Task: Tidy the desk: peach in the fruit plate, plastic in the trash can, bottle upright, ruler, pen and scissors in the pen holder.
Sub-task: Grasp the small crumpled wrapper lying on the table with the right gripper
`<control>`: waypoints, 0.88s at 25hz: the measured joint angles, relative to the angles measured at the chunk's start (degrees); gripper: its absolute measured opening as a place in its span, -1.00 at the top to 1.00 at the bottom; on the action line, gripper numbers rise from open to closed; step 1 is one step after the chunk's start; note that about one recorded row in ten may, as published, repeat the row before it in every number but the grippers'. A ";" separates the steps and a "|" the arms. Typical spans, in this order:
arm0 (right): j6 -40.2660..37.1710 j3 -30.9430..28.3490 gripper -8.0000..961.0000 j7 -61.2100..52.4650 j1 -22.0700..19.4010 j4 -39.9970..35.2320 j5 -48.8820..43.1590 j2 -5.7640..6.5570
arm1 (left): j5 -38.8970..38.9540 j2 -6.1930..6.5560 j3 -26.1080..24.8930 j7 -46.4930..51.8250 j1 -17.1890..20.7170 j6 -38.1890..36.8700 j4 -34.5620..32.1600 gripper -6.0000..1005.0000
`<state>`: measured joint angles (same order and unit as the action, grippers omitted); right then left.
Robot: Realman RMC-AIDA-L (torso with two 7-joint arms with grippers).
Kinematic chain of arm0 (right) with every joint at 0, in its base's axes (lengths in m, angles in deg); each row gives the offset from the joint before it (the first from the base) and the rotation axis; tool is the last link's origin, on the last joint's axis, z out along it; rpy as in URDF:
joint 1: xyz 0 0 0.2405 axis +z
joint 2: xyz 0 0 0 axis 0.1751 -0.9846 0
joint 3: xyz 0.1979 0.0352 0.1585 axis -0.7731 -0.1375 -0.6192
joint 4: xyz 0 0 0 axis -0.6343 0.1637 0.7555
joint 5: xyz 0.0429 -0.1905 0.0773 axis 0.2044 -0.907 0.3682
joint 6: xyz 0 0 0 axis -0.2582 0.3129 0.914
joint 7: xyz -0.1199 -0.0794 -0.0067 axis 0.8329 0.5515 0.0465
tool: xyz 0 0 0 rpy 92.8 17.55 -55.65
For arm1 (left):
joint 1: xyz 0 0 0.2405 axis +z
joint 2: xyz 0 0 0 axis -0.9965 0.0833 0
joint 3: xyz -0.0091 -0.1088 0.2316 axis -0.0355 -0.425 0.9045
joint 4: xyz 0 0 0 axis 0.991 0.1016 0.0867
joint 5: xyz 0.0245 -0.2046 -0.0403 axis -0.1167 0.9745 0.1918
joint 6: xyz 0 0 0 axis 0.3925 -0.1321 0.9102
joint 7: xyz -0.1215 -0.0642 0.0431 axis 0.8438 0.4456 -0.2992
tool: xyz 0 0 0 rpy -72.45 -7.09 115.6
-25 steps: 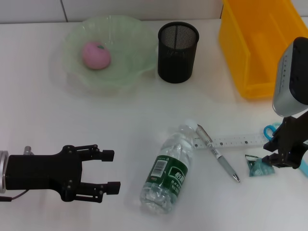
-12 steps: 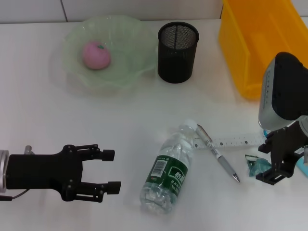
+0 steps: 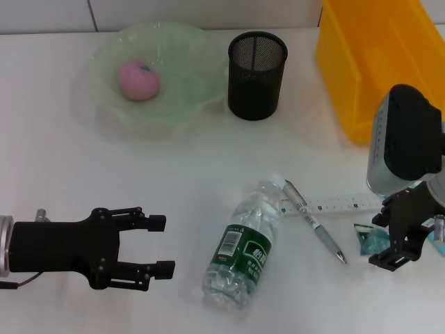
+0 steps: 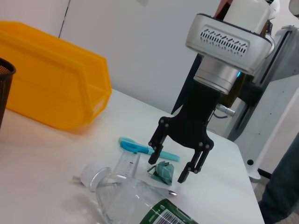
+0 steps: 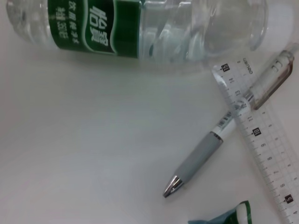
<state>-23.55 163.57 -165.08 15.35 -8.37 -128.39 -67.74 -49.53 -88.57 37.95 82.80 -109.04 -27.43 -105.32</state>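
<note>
The pink peach (image 3: 139,80) lies in the green fruit plate (image 3: 182,104). Near the table's middle the clear bottle (image 3: 243,247) lies on its side. Beside its cap, the pen (image 3: 314,223) lies across the ruler (image 3: 334,204). A crumpled green plastic wrapper (image 3: 367,240) lies to the right of the pen tip. My right gripper (image 3: 380,238) stands open, one finger on each side of the wrapper (image 4: 163,170). The teal scissors (image 4: 140,148) lie just beyond it. Close to the front left edge my left gripper (image 3: 156,243) hovers open and holds nothing.
The black mesh pen holder (image 3: 257,66) stands at the back centre. The yellow trash can (image 3: 361,76) fills the back right corner. Bare table lies between my left gripper and the plate.
My right gripper has moved left and come down around the plastic wrapper. The left arm and the other objects have not moved.
</note>
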 joint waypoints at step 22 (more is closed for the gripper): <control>0.68 0.34 0.31 -0.11 -0.38 0.64 -0.44 -0.04 | 0.00 -0.26 0.16 0.00 0.00 0.20 0.00 -0.66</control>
<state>-22.87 163.91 -165.20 14.97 -7.73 -128.82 -67.77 -49.53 -88.84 38.11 82.80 -109.04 -27.23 -105.33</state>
